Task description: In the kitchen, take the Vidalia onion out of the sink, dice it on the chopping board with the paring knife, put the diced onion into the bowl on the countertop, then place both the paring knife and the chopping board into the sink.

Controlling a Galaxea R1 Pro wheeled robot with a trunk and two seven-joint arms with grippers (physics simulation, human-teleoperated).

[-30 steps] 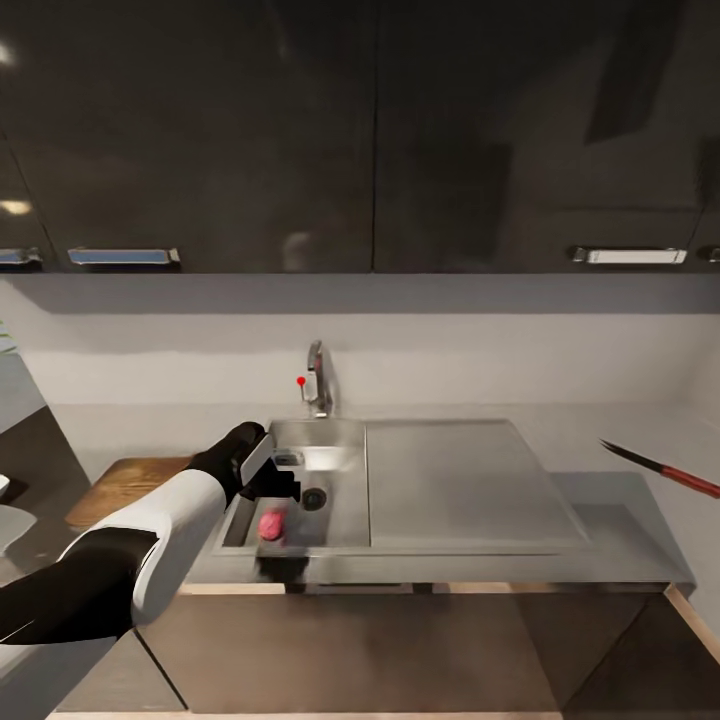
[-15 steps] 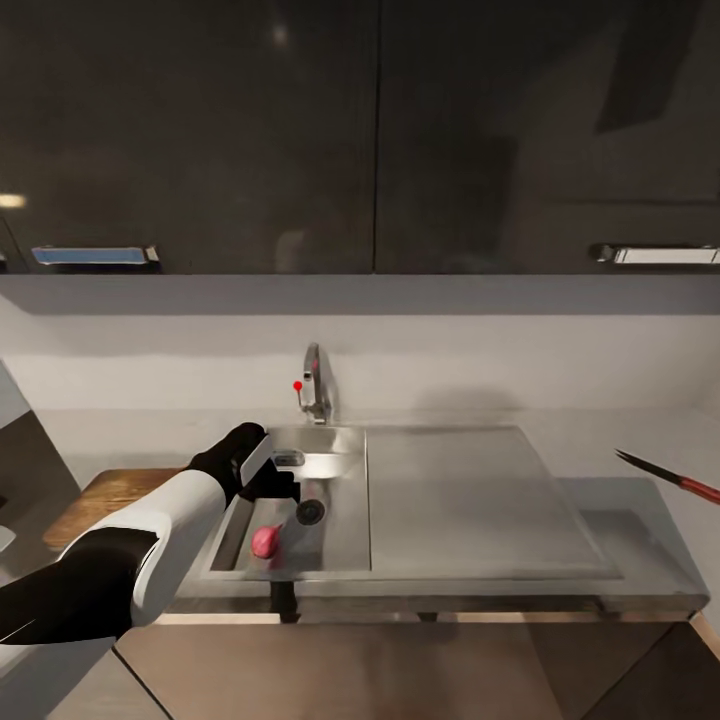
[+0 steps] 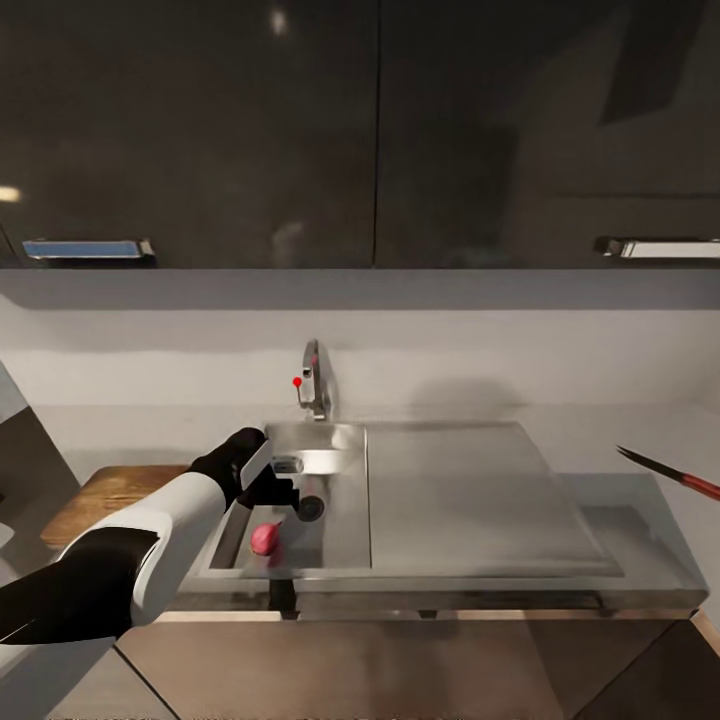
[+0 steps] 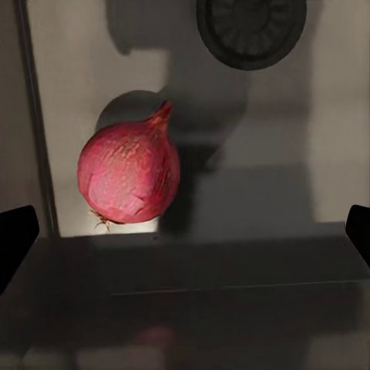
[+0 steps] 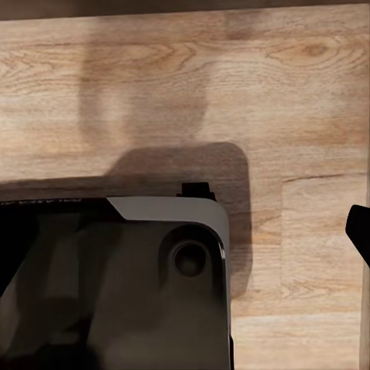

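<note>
Head view: the white-and-black left arm's gripper [image 3: 272, 490] hangs over the rectangular stainless-steel sink [image 3: 345, 555], jaws spread wide and empty. In the basin, a reddish-pink round onion [image 3: 264, 539] lies near the front wall, beside the round dark drain [image 3: 311, 509]. Behind stands a chrome faucet [image 3: 314, 379]. The right gripper's jaws cannot be judged.

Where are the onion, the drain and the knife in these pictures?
onion [image 4: 129, 174], left wrist view, middle of its red skin.
drain [image 4: 251, 29], left wrist view, centre of the round grate.
knife [image 3: 668, 472], head view, where the dark blade meets the red handle.
</note>
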